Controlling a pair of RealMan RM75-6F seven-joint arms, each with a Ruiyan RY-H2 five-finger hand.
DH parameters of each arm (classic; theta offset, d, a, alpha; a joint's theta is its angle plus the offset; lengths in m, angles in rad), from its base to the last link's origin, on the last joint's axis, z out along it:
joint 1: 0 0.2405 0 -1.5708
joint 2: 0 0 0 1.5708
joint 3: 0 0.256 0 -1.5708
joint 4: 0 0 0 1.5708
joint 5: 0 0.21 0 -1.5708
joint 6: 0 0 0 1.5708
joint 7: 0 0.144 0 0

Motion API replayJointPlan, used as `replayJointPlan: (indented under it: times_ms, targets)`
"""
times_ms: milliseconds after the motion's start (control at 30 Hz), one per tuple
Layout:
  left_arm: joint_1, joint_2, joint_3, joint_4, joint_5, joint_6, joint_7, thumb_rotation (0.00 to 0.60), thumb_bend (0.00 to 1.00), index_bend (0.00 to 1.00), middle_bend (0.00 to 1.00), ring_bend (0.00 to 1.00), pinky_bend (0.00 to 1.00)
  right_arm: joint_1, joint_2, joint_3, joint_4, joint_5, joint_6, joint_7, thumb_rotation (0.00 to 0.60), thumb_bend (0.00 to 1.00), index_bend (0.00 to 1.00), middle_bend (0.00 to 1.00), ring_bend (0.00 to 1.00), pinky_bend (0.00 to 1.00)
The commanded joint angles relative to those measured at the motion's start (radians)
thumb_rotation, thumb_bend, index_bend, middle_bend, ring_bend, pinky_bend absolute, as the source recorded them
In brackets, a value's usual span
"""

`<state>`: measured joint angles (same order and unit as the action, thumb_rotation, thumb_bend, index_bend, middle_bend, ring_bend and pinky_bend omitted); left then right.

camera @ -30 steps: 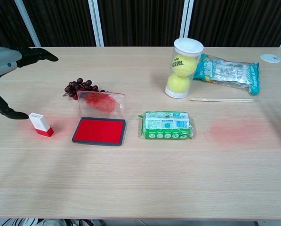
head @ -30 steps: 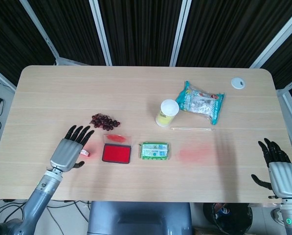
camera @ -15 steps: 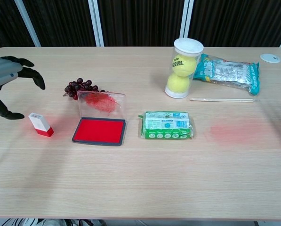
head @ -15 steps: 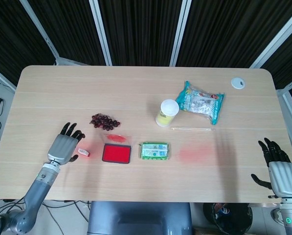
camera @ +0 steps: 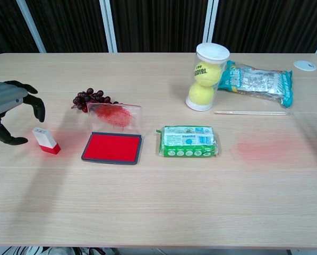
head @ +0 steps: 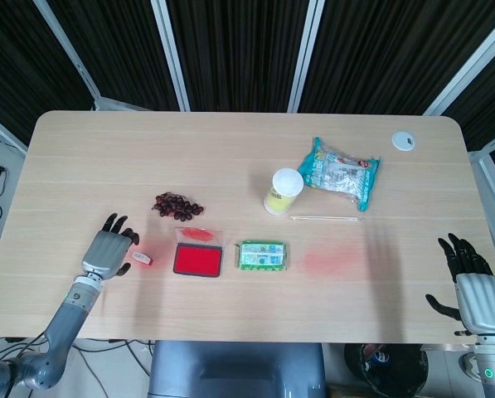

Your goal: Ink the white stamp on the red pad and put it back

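The white stamp (camera: pixel 45 141) with its red base (head: pixel 143 259) stands upright on the table, left of the red ink pad (camera: pixel 112 147) (head: pixel 197 260), whose clear lid (camera: pixel 114 116) is tipped up. My left hand (camera: pixel 9 106) (head: pixel 109 249) hovers just left of the stamp, fingers curved downward and thumb apart, holding nothing and not touching the stamp. My right hand (head: pixel 473 287) is held open above the table's near right edge, seen only in the head view.
A bunch of dark grapes (camera: pixel 89 98) lies behind the pad. A green packet (camera: pixel 188 141) sits right of it. Further back are a tube of tennis balls (camera: pixel 207 77), a teal snack bag (camera: pixel 259 79), a thin stick (camera: pixel 250 112) and a white disc (camera: pixel 305 65).
My left hand has come down beside the stamp, and its fingers have curled downward. The stamp, the pad and my right hand have stayed put.
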<state>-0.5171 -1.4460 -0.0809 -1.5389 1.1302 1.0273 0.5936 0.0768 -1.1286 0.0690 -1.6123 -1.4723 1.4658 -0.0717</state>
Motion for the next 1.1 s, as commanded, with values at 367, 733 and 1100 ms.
replayJointPlan:
  times_ms: [367,733,1100]
  targets:
    - [-0.006,-0.032,0.014,0.056,0.000,-0.013,-0.047,0.600,0.27,0.43,0.35,0.08,0.05,0.000,0.000,0.000,0.001,-0.001,0.000,0.003,0.600,0.25,0.07,0.00,0.00,0.19]
    - [-0.012,-0.051,0.020,0.069,0.014,-0.017,-0.077,0.600,0.28,0.43,0.36,0.09,0.06,0.000,0.001,0.000,0.001,-0.002,0.000,0.006,0.600,0.25,0.07,0.00,0.00,0.19]
    - [-0.021,-0.070,0.024,0.056,0.015,-0.011,-0.067,0.600,0.29,0.46,0.39,0.10,0.08,0.000,0.001,-0.001,0.003,-0.003,0.000,0.010,0.600,0.25,0.07,0.00,0.00,0.19]
